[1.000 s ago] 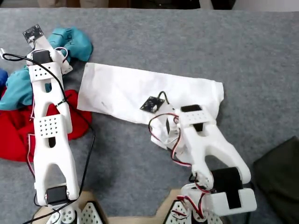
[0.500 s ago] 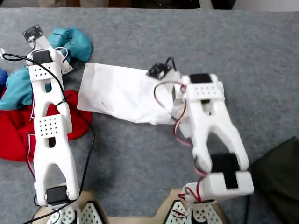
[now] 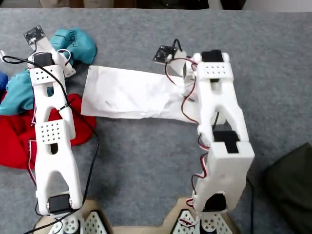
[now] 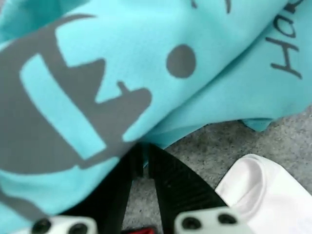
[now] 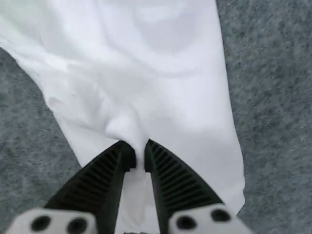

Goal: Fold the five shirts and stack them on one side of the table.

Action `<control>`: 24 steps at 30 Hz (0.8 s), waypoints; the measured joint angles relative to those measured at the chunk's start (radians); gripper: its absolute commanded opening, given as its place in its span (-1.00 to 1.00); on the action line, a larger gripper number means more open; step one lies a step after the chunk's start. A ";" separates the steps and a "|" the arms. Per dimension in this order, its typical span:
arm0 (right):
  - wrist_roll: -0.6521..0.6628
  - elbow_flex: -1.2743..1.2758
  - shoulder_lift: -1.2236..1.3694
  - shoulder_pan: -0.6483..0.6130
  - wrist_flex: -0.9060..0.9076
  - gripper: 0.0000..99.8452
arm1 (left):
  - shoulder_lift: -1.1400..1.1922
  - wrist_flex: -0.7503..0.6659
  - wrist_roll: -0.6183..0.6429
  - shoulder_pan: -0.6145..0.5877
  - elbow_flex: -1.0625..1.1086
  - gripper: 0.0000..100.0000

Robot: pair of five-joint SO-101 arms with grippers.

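Counter [image 3: 146, 165]: grey felt-like surface, two white arms mounted at the near edge.

White shirt [image 3: 126, 92]: lies mid-counter as a long band, mostly flat. Its end nearest the right arm [image 3: 219, 122] is rumpled and bunched.

Right gripper [image 5: 138, 147]: clenched on the white shirt. The two black ribbed fingers are drawn close, with a small ridge of white cloth pinched up between the tips. More of the shirt spreads flat beyond the tips, with grey counter to either side. In the high view this arm stretches out from its base to the shirt's bunched end.

Left gripper [image 4: 145, 152]: fingers pulled together, only a thin slit between them. The tips sit right at the edge of the teal shirt [image 4: 161, 44], and its cloth laps over one finger. I cannot tell whether any fabric is actually nipped. The teal shirt carries a grey print and dark lettering. A rounded white fold shows just beside the gripper on the counter.

Left arm [image 3: 51, 131]: extends over the heap at the counter's left side. Teal cloth shows on both sides of its wrist.

Red shirt [image 3: 14, 141]: crumpled beneath and beside the left arm, touching the teal shirt and close to the white shirt's near corner.

Blue cloth [image 3: 2, 80]: a sliver at the left edge.

Dark garment [image 3: 292, 185]: crumpled at the right edge, well apart from the white shirt.
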 measured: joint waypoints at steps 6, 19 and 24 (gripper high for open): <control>0.084 -0.063 0.060 0.000 0.000 -0.85 | 0.000 0.000 0.000 0.000 0.000 -0.91; 0.098 -0.133 0.066 -0.035 0.000 -0.58 | 0.000 0.000 0.000 0.000 0.000 -0.91; 0.080 -0.150 0.066 -0.035 0.058 -0.99 | 0.000 0.000 0.000 0.000 0.000 -0.91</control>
